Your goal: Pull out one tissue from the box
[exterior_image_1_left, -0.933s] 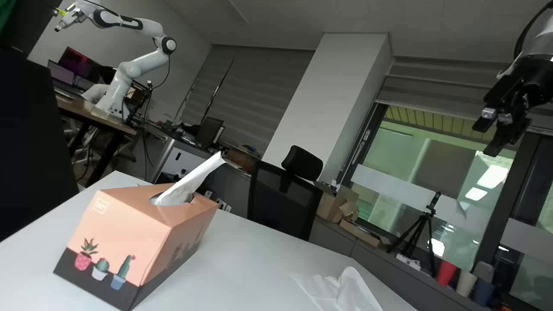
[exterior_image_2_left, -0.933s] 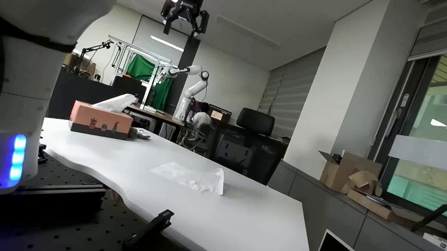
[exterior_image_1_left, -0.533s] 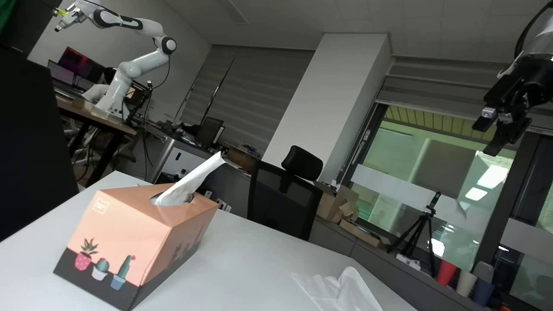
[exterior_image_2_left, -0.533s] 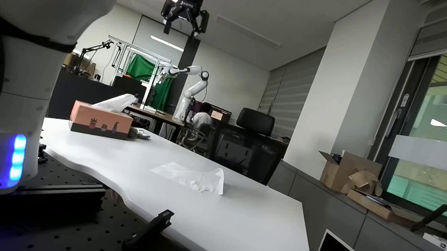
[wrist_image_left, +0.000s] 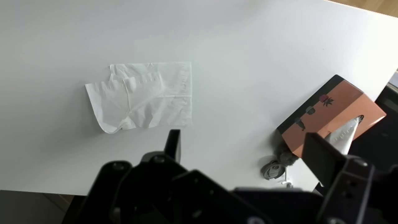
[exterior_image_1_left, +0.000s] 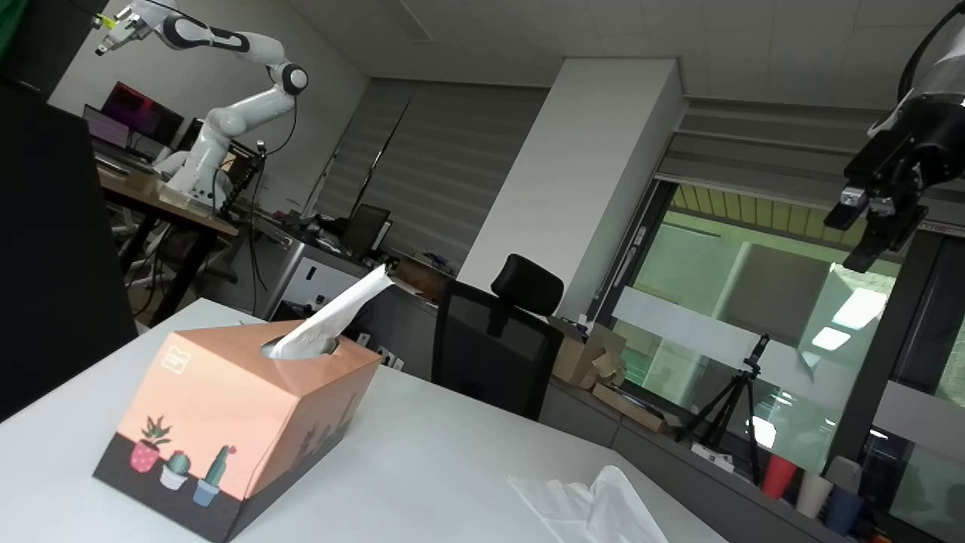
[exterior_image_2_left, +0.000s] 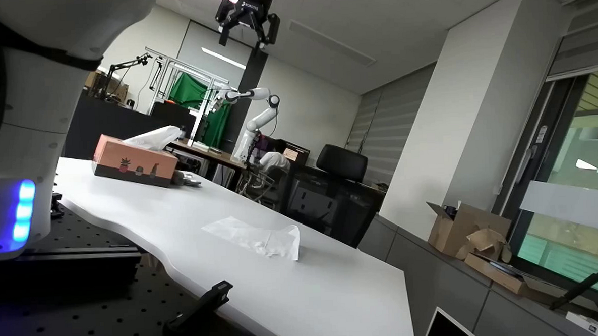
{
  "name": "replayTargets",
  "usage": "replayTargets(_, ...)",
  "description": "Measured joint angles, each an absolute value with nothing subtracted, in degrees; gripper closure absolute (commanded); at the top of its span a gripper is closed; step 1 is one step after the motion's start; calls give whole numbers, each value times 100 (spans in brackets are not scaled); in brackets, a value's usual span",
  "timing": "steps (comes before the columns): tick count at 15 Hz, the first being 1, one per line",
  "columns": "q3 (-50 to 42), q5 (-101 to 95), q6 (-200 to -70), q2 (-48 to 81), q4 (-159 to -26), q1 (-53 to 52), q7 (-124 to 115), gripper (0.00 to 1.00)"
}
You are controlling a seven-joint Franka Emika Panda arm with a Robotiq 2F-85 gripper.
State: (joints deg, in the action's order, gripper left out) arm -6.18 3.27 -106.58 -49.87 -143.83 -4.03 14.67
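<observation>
Well apart from the box [exterior_image_1_left: 226, 411], one tissue [wrist_image_left: 143, 96] lies loose, so the pull seems done: steer your parted, empty jaws clear of the protruding sheet [exterior_image_1_left: 335, 314].

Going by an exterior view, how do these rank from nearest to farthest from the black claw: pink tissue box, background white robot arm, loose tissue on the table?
1. Loose tissue: lying below the gripper, at the picture's bottom.
2. Pink tissue box: same table, toward the picture's left.
3. White robot arm: far back in the picture, upper left.
</observation>
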Motion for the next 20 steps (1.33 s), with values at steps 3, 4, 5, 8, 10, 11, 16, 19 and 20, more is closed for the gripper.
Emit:
replayTargets(3,-618,327,-10658,-4984,-14384,-403,1467,0)
replayTargets(4,-617,327,-10668,-4978,-14385,-403,1468,0)
replayTargets(5,-616,327,-10736,-4957,-14391,-403,1468,0)
replayTargets(8,-521,329,-11271,-4718,-14431,-406,1460,0)
replayTargets(10,-311,332,-11895,-4381,-14466,-421,1410,0)
replayTargets(11,-180,333,-12172,-4169,-14471,-452,1357,0)
replayTargets(16,653,310,-13120,-3132,-14344,-748,757,0)
replayTargets(19,1179,291,-13149,-2619,-14059,-865,286,0)
replayTargets(20,1231,290,-13166,-2522,-14020,-910,255,0)
